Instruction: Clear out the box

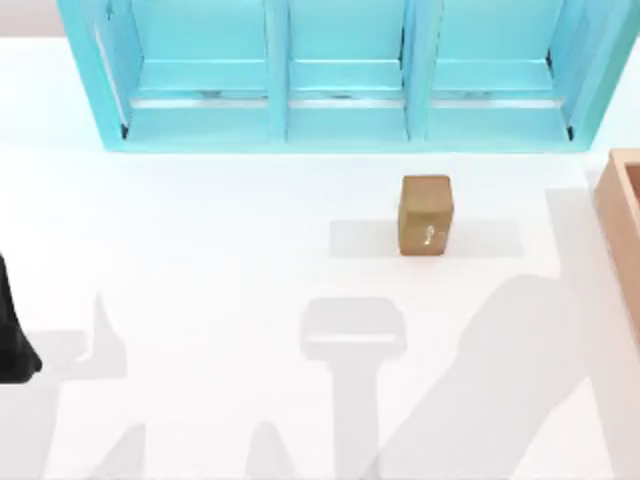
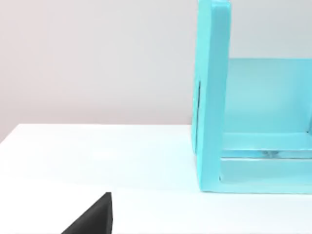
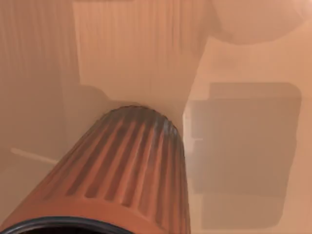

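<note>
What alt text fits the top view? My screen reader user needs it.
A small glossy brown cube stands alone on the white table, in front of a turquoise three-bay shelf. The tan box is at the table's right edge, and a dark arm part at its left edge.

A matte black, angular part of the left arm (image 1: 12,335) shows at the top view's left edge. In the left wrist view, a matte black, sharp-cornered wedge of the left hand (image 2: 95,218) is visible.
</note>
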